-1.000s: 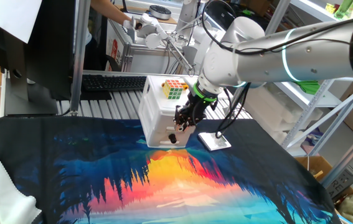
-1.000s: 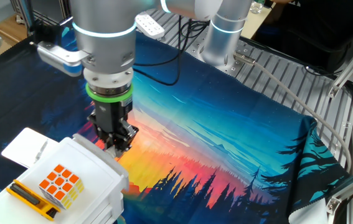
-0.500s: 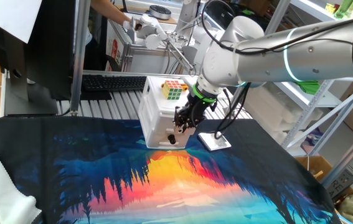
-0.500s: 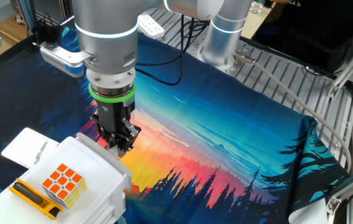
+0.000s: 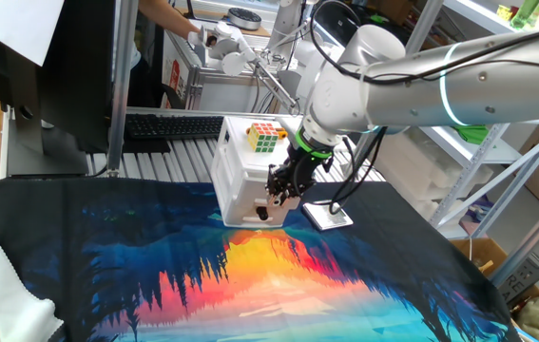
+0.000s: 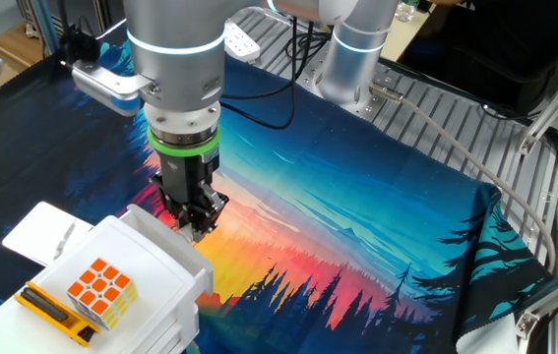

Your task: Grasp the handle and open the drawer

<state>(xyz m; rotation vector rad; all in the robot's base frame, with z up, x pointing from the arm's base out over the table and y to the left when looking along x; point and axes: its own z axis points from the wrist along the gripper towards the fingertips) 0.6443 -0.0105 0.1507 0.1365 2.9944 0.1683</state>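
- One fixed view, item one: black two-finger gripper [image 5: 282, 186] on a silver-white arm with a green wrist ring, set against the upper front of the small white plastic two-drawer cabinet [image 5: 239, 176]. In the other fixed view the gripper [image 6: 195, 218] sits just past the cabinet's [image 6: 136, 264] front top edge, fingers pointing down.
- Gripper gap: fingers close together, narrow; whether they clamp anything cannot be told, as the contact point is hidden by the gripper body in both views.
- Small white plastic handle: on the cabinet's upper front, behind the fingers; not separately visible in either view.
- Shallow white plastic drawer [image 5: 246, 183]: upper level of the cabinet, its front touching or just beside the fingers; how far it stands out from the cabinet body cannot be told.
- Round black knob [image 5: 262, 213]: on the cabinet's lower front, just below the gripper.
- Multicoloured puzzle cube [image 5: 266, 136]: on the cabinet's top, near its rear; orange face up in the other fixed view [image 6: 100, 291].
- Flat yellow-and-black bar [image 6: 50, 310]: on the cabinet's top, just beside the cube.
- Flat white card [image 5: 328, 218]: on the cloth, just beside the cabinet.
- Cloth printed with a blue, orange and red forest sunset [image 5: 250, 285]: under the cabinet, spreading out in front of it.
- Black computer keyboard [image 5: 169, 126]: behind the cabinet, off the cloth.
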